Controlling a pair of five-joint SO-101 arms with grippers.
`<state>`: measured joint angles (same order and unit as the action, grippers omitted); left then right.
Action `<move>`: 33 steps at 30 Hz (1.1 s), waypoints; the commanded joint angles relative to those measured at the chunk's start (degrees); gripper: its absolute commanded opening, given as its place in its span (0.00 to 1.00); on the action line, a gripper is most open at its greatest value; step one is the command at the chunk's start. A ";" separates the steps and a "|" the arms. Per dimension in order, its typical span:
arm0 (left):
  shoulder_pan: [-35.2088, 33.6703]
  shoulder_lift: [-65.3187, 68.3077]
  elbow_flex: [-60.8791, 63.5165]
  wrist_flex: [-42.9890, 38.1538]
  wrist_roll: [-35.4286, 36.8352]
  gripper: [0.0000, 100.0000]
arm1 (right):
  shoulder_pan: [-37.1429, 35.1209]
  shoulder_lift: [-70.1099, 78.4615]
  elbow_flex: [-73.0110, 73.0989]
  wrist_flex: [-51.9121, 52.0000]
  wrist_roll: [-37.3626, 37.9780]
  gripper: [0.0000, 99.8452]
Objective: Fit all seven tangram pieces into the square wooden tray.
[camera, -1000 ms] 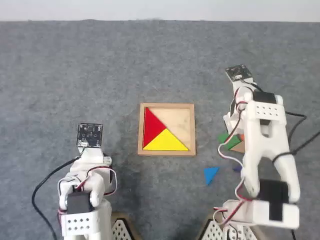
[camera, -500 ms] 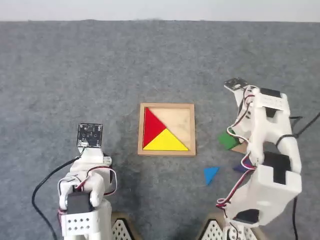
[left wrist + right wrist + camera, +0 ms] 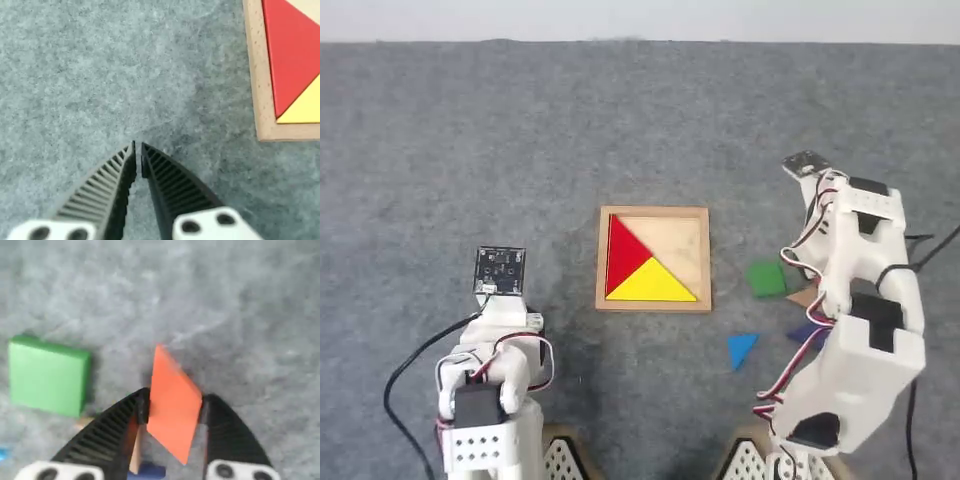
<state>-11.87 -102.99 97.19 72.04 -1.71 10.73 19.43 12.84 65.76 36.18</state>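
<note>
The square wooden tray [image 3: 654, 213] lies mid-table with a red triangle [image 3: 624, 253] and a yellow triangle [image 3: 652, 283] in it; its corner shows in the left wrist view [image 3: 256, 100]. My right gripper [image 3: 172, 405] is shut on an orange parallelogram [image 3: 172, 405], held above the mat beside the green square [image 3: 47, 375]. In the high view the right arm [image 3: 855, 290] stands right of the tray, beside the green square [image 3: 765, 278]. A blue triangle [image 3: 741, 347] lies below it. My left gripper [image 3: 138, 148] is shut on nothing, over bare mat left of the tray.
A dark blue piece [image 3: 802, 333] and a tan piece [image 3: 802, 297] peek out beside the right arm. The grey mat [image 3: 520, 140] covers the table, with wide free room at the back and left. The arm bases stand at the front edge.
The right arm has lifted and drawn back to the right, uncovering the green square. The left arm has not moved.
</note>
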 commanded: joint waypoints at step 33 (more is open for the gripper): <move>-0.26 -1.05 -0.75 0.18 0.97 0.02 | -37.14 -14.64 -13.10 7.96 -19.96 0.11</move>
<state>-11.87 -102.99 97.19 72.04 -1.71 -25.93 1.93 7.03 73.85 18.59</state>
